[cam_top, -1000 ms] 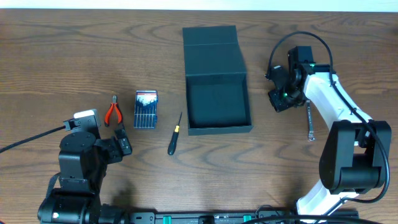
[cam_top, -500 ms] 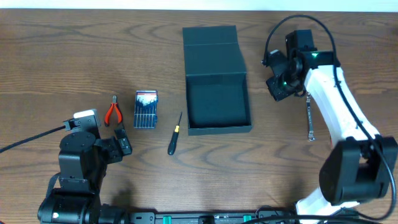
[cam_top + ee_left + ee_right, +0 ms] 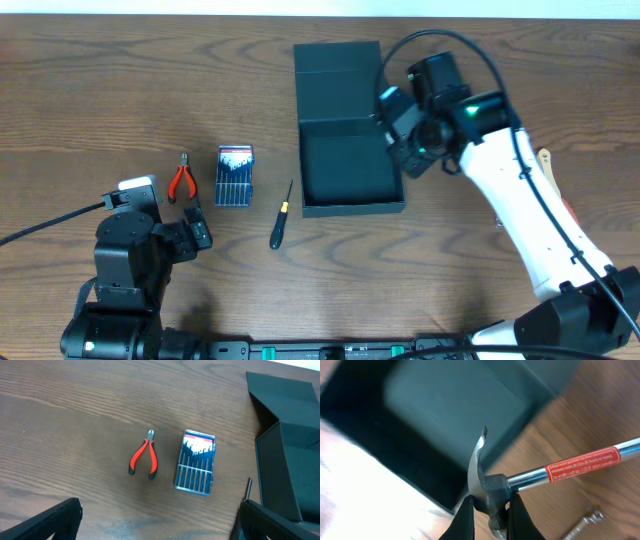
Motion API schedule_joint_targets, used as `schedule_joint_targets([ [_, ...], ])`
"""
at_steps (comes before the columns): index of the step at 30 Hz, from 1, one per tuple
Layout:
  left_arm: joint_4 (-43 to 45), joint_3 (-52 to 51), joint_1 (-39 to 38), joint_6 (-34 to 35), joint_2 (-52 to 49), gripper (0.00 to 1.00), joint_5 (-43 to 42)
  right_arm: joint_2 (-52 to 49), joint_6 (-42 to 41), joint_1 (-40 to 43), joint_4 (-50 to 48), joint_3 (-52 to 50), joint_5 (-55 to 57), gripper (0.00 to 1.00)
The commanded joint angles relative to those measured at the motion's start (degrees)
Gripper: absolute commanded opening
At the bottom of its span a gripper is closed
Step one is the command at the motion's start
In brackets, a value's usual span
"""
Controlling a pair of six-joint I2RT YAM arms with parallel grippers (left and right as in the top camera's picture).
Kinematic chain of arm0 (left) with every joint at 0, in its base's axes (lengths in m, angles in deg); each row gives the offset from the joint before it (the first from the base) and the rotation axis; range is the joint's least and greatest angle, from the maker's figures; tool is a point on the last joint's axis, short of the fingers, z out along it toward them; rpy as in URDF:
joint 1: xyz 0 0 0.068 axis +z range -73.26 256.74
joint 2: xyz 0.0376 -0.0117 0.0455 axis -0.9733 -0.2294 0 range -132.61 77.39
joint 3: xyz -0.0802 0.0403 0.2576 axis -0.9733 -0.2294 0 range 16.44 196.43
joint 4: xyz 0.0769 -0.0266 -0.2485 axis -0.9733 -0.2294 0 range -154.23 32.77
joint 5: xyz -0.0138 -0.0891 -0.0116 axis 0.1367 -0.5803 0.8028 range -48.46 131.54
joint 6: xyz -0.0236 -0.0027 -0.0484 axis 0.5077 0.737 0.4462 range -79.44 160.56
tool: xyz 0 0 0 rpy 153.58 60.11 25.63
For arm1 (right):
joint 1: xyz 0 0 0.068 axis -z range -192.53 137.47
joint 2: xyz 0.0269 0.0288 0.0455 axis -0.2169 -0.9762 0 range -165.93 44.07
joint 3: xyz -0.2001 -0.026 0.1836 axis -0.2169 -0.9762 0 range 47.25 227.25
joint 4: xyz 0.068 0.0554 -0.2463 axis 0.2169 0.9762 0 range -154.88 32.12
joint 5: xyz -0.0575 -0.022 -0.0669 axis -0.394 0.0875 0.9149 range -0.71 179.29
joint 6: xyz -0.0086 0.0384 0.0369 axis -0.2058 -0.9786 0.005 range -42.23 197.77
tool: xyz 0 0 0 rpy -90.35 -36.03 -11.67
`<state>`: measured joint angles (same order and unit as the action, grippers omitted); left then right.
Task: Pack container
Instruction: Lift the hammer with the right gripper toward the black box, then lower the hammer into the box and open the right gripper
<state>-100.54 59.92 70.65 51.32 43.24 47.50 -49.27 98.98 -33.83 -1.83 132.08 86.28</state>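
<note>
The right tool point(image 3: 490, 510) pinches a hammer point(image 3: 489, 487) by its head, with the shaft trailing toward the frame's right. This is probably so the head enters the open container point(image 3: 350, 170) first. The container sits upper centre in the overhead view. The left tool point(image 3: 160, 510), spread wide, waits lower left near the pliers point(image 3: 144, 459).

The dark teal-green square cardboard box point(image 3: 345, 170) looks matt and smooth on the brown wood-grain table point(image 3: 150, 80), the metal claw hammer point(image 3: 527, 479) pairs a dull grey head with a mirror-bright shaft and glossy red label, and the blue-and-white ribbed plastic bit case point(image 3: 196, 462) looks shiny.
</note>
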Motion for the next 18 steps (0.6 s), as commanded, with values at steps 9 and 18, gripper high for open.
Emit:
schedule_joint_targets([
  [9,0.1,1.5,0.2,0.7,0.0,0.98,-0.6,1.2,-16.2,-12.5,-4.3,1.6,7.7,0.01],
  [18,0.1,1.5,0.2,0.7,0.0,0.98,-0.6,1.1,-34.6,-17.0,-8.6,1.6,12.7,0.01],
])
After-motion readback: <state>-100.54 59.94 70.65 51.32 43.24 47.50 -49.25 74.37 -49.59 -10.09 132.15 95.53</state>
